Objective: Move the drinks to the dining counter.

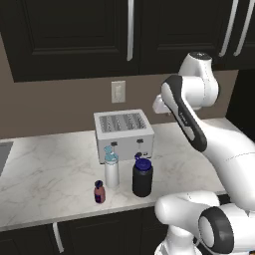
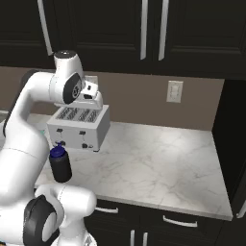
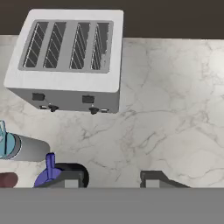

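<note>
Left base view, three bottles (image 1: 142, 178) near worktop (image 1: 50, 174) front edge, open marble rightward, pincer (image 3: 111, 180) spread wide above.

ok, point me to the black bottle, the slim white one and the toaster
black bottle (image 1: 142, 182), left base view, on its dark body
slim white bottle (image 1: 111, 175), left base view, on its pale body
toaster (image 1: 124, 141), left base view, on its front face

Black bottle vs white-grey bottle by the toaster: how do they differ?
The black bottle is wide and dark with a blue cap; the white-grey bottle is slim and pale with a light-blue spout lid. The black one stands to the right of the white-grey one. Both stand upright on the marble worktop, in front of the toaster.
</note>
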You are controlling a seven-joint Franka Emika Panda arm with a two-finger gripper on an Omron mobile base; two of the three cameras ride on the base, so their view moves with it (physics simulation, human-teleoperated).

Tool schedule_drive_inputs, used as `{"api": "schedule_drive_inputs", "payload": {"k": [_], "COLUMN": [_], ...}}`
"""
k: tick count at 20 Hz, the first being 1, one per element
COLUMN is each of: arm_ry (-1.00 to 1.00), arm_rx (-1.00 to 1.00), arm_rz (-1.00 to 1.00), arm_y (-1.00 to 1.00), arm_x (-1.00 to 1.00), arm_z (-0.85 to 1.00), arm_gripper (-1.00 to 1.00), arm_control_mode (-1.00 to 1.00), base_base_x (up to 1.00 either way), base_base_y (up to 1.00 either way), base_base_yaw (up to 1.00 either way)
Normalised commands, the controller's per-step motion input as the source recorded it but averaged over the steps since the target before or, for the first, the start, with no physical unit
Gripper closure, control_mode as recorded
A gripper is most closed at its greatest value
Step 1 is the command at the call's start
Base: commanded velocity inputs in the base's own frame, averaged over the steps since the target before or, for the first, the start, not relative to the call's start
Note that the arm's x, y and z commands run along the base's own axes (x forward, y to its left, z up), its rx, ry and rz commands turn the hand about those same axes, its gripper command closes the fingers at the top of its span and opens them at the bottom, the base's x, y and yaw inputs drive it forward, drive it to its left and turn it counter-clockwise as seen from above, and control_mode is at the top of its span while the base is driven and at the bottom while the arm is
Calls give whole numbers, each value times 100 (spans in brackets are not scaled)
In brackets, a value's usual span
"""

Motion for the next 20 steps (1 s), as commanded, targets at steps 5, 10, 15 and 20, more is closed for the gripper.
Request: {"api": "schedule_drive_inputs", "payload": {"k": [5, 10, 15, 20], "arm_ry": [-11, -15, -12, -2], "arm_rx": [0, -5, -10, -13], "arm_rz": [0, 0, 0, 4], "arm_y": [1, 6, 20, 43], "arm_x": [-28, -51, -51, -39], "arm_z": [0, 0, 0, 0], "arm_gripper": [-100, -100, -100, -100], "arm_control_mode": [-100, -100, -100, -100], "base_base_x": [0, 0, 0, 0], "base_base_y": [0, 0, 0, 0], "base_base_yaw": [0, 0, 0, 0]}}
